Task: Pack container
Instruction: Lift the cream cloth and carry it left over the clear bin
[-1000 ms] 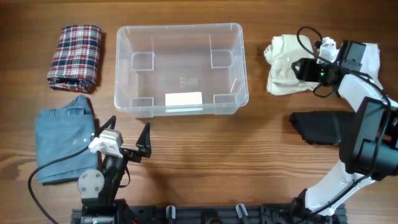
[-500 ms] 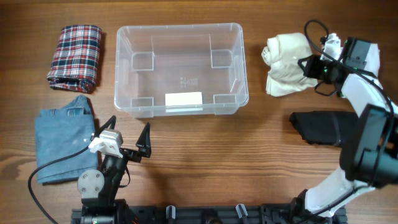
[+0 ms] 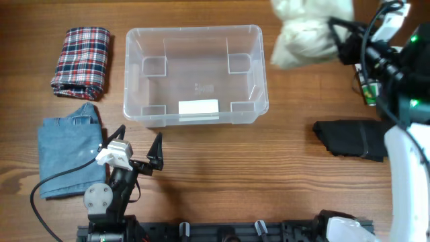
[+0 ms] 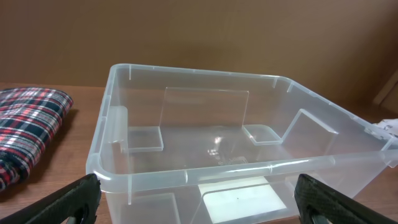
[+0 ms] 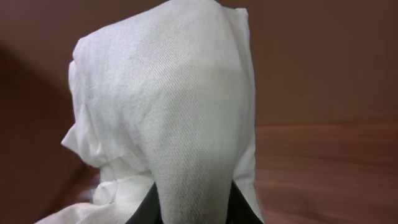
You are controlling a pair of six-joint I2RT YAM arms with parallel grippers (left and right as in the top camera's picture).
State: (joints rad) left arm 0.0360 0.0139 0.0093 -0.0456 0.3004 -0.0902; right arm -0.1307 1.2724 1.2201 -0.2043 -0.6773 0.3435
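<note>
The clear plastic container [image 3: 134,74] stands at the table's middle, with a white label [image 3: 199,107] on its near wall; it also fills the left wrist view [image 4: 186,177]. My right gripper [image 3: 338,33] is shut on a cream-white folded garment [image 3: 306,32] and holds it lifted, to the right of the container's far right corner. The cloth fills the right wrist view [image 5: 168,106] and hides most of the fingers. My left gripper [image 3: 138,158] is open and empty, near the front edge, facing the container.
A plaid folded garment [image 3: 82,60] lies at the far left, also in the left wrist view [image 4: 25,130]. A blue denim garment [image 3: 67,151] lies at the front left. A black garment [image 3: 349,140] lies at the right.
My right gripper has lifted the cream garment off the table and carried it up and slightly left. The left arm has not moved.
</note>
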